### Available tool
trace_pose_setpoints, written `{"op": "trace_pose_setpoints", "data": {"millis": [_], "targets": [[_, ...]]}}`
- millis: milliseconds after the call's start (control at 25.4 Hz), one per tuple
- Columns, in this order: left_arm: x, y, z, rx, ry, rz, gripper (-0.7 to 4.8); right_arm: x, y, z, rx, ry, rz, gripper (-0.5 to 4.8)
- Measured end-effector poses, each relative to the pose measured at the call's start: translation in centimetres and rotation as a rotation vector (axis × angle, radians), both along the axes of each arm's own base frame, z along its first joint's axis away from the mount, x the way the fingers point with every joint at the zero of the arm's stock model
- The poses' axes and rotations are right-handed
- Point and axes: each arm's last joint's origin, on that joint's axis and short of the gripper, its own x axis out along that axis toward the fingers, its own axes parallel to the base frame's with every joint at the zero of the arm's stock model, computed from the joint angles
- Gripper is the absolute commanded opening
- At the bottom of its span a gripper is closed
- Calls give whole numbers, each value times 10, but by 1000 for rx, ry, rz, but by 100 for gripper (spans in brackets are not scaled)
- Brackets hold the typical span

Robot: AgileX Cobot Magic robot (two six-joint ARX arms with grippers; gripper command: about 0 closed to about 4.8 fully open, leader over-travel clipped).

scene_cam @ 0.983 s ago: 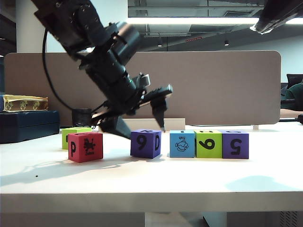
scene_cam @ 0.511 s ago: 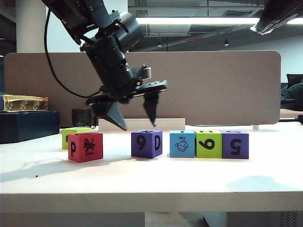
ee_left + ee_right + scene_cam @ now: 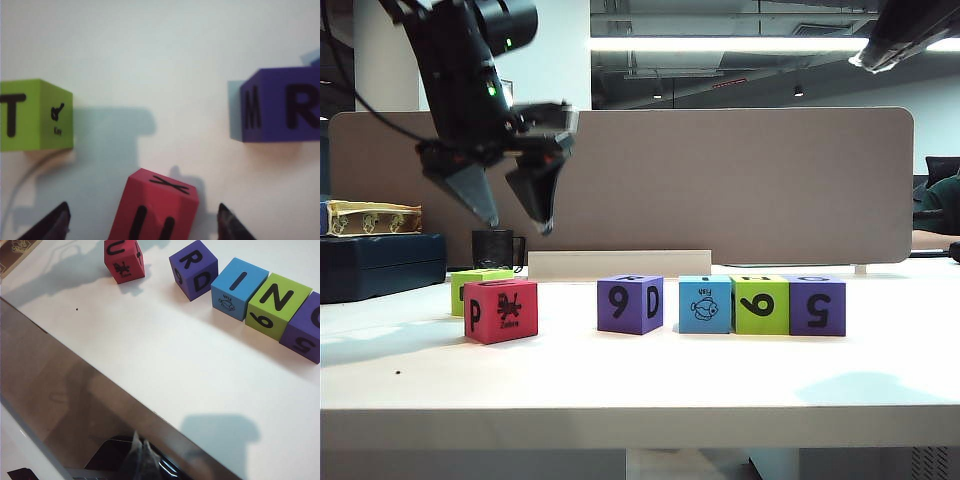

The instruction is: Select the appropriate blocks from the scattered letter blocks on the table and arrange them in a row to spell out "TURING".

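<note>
Red block (image 3: 500, 311) lies directly below open left end effector (image 3: 512, 208).

A brown-grey divider panel (image 3: 740, 180) stands under 1 long ceiling light (image 3: 730, 44).

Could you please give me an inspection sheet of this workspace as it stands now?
Surface: white table, bare in front.
Job's things: blue block, right green block and right purple block touch in a row; purple R block apart to their left; red block further left, left green block behind it.
Clutter: black cup, dark box.
Pincers: left pincer open, empty, above the red block; right pincer raised, jaws unclear.
Cables: black cable on the left arm.
Surroundings: divider panel.
</note>
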Motion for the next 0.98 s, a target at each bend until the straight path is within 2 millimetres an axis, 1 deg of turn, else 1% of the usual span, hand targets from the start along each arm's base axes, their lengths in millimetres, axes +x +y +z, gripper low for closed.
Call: {"op": "trace_pose_setpoints", "data": {"millis": [79, 157, 197, 236, 315, 590, 708, 747, 826, 904, 983], "targets": [[-3, 0, 5, -8, 0, -53, 374, 0, 0, 0, 0, 0, 1, -1], [-6, 0, 2, -9, 42, -101, 382, 0, 0, 0, 3, 8, 8, -1], [-8, 1, -1, 8, 72, -137, 399, -1, 0, -1, 11, 19, 23, -1], [-8, 1, -2, 18, 81, -151, 440, -1, 1, -1, 19, 25, 33, -1], [-8, 0, -4, 25, 86, -163, 469, -2, 1, -1, 32, 33, 51, -1], [-5, 0, -14, 72, 104, -220, 469, -2, 1, -1, 35, 38, 57, -1], [3, 3, -26, 100, 134, -212, 469, -3, 1, -2, 29, 49, 57, -1], [7, 8, -33, 114, 149, -196, 469, -3, 1, -2, 28, 53, 57, -1], [12, 13, -39, 131, 163, -177, 466, -3, 1, -2, 27, 53, 57, -1], [14, 16, -41, 133, 169, -167, 453, -3, 1, -2, 27, 54, 57, -1], [15, 17, -45, 134, 178, -166, 451, -3, 1, -2, 27, 53, 57, -1]]}}
